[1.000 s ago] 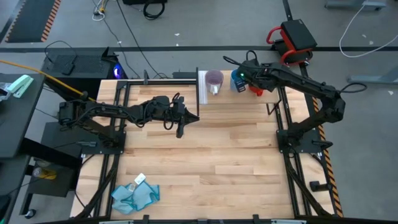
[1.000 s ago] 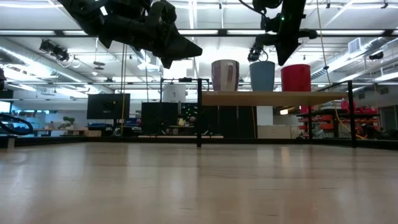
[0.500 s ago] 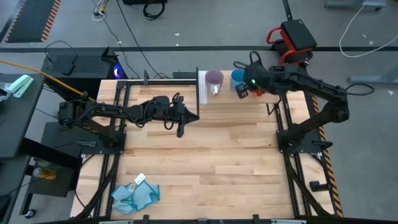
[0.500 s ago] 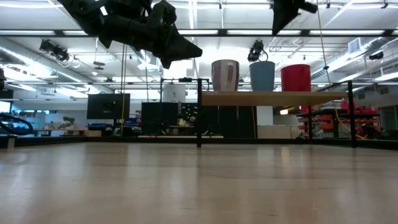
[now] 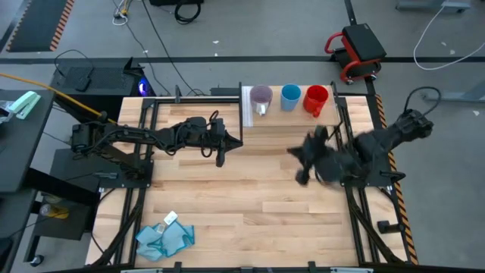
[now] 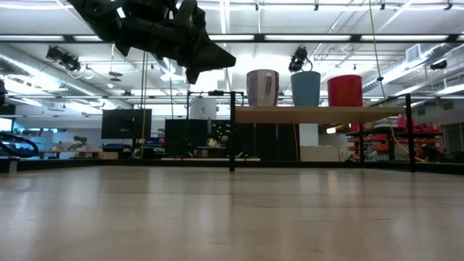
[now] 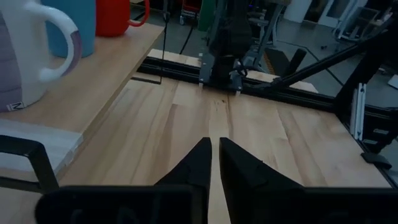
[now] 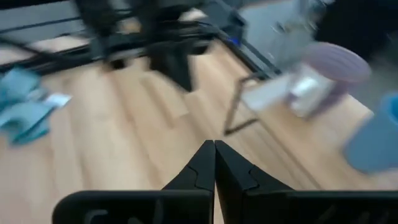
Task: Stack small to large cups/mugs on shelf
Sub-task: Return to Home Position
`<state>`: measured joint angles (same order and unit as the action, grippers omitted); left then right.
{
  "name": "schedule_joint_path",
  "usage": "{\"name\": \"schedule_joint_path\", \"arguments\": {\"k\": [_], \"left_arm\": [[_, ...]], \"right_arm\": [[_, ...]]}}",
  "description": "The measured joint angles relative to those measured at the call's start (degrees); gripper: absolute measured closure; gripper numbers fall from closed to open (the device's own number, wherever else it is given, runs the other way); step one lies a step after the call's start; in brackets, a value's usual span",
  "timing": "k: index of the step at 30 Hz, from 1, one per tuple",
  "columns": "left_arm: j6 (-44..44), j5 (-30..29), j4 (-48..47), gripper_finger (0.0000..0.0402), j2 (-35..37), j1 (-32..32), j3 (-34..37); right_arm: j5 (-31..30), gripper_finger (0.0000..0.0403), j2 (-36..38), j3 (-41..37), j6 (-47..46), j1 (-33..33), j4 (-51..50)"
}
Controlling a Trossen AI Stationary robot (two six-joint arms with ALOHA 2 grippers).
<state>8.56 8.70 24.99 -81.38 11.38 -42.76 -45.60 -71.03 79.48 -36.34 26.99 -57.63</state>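
— So, where do the cups stand?

— All three are upright in a row on the shelf (image 5: 284, 117). The purple cup (image 5: 261, 95) is at the end with the white strip (image 5: 246, 106), the blue cup (image 5: 290, 95) is in the middle, and the red mug (image 5: 316, 98) is at the other end. Seen from table height, a small gap shows between each pair, so none of them touch.

— And the shelf itself?

— It sits at the back edge of the table (image 5: 250, 197), raised on black posts (image 6: 232, 141), more toward the right arm's side.

— Is anything holding a cup?

— No. The right gripper (image 5: 301, 171) hangs over the right part of the table, in front of the shelf and well apart from the cups. Its wrist view shows its two fingers (image 8: 199, 171) pressed tip to tip with nothing between them.

— What about the other arm?

— The left gripper (image 5: 220, 158) is raised over the table, in front of the shelf and a little past its white-strip end. Its fingers (image 7: 199, 165) are drawn almost together, with only a thin slit between them, and they grip nothing.

— Anything else on the table?

— A crumpled blue cloth (image 5: 163, 236) with a small white tag lies near the front left corner, well apart from both grippers.
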Motion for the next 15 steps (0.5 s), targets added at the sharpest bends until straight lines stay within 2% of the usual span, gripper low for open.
{"name": "schedule_joint_path", "arguments": {"k": [4, 7, 12, 15], "left_arm": [[0.2, 0.0, -0.1, 0.0363, 0.0, 0.0, 0.0], [0.3, 0.0, -0.1, 0.0366, 0.0, 0.0, 0.0], [1.7, 0.0, -0.2, 0.0372, 0.0, 0.0, 0.0], [3.3, 0.1, -0.2, 0.037, 0.0, 0.0, 0.0]], "right_arm": [[-4.2, 0.0392, 0.0, -4.5, 1.7, 8.5, 1.0], [-5.6, 0.0392, 0.0, -8.3, -0.7, 13.3, 1.4], [-3.7, 0.0392, 0.0, -13.0, -0.4, 18.2, 1.0], [-1.5, 0.0392, 0.0, -15.3, -7.0, 20.0, 1.2]]}}
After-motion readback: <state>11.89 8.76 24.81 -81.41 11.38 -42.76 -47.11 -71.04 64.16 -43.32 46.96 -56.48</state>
